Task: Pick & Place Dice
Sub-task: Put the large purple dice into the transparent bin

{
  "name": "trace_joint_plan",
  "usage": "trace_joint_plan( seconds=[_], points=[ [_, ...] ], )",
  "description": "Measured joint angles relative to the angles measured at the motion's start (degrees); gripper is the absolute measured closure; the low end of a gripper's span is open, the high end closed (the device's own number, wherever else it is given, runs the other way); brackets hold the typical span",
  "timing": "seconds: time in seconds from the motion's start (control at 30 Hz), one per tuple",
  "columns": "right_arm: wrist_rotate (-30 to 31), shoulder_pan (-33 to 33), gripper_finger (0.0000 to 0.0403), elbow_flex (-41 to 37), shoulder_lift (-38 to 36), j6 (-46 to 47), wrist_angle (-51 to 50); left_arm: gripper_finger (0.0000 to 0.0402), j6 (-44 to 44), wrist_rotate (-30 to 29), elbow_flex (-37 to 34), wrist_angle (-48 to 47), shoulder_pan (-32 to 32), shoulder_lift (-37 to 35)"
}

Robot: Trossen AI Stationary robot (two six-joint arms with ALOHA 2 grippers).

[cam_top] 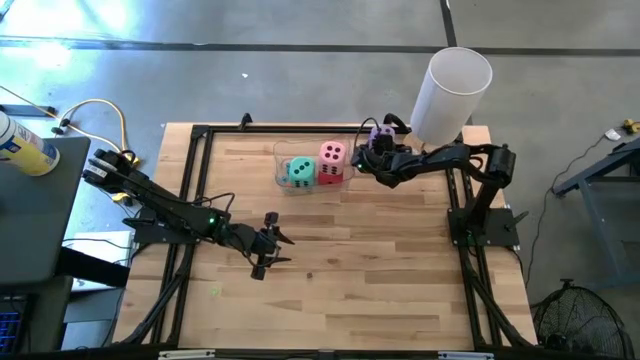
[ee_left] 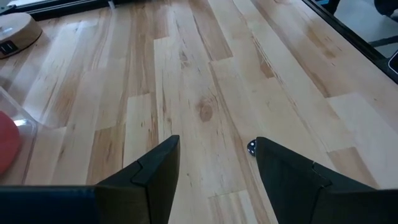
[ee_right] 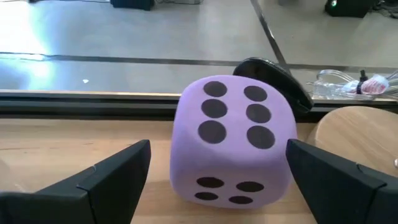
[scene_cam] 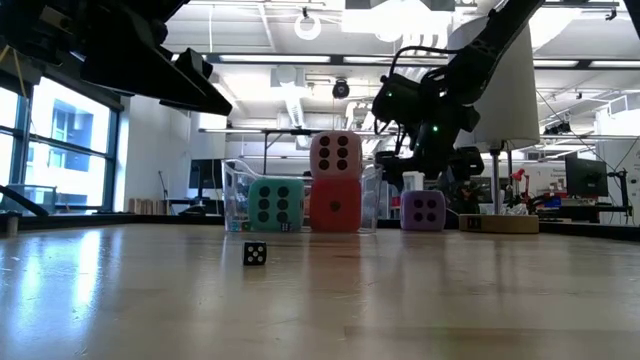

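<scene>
A clear container (cam_top: 283,152) stands at the table's far middle. In it a teal die (cam_top: 299,172) rests on the floor beside a red die (scene_cam: 335,205), and a pink die (cam_top: 333,155) sits on top of the red one. A purple die (cam_top: 382,131) sits on the table right of the container, six pips up. My right gripper (ee_right: 219,149) is open, with one finger on either side of the purple die (ee_right: 233,146), and I see no touch. My left gripper (cam_top: 275,243) hangs open over bare wood left of centre.
A tall white cylinder (cam_top: 455,90) stands at the far right corner, close behind my right arm. A small black die (scene_cam: 255,254) lies on the wood near the table's middle. A flat wooden disc (scene_cam: 500,223) lies right of the purple die. Black frame rails (cam_top: 190,180) border the table.
</scene>
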Motion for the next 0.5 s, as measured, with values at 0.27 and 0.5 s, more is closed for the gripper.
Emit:
trace_joint_plan(
  seconds=[0.27, 0.5],
  points=[
    [3.32, 0.6, 0.0037, 0.0, 0.0, 0.17, -0.2, 0.02, 0.74, -0.02, 0.0, 0.01, 0.0, 0.0],
    [1.18, -2.22, 0.0037, 0.0, 0.0, 0.39, -0.86, 0.02, 0.99, -0.04, 0.0, 0.02, 0.0, 0.0]
  ],
)
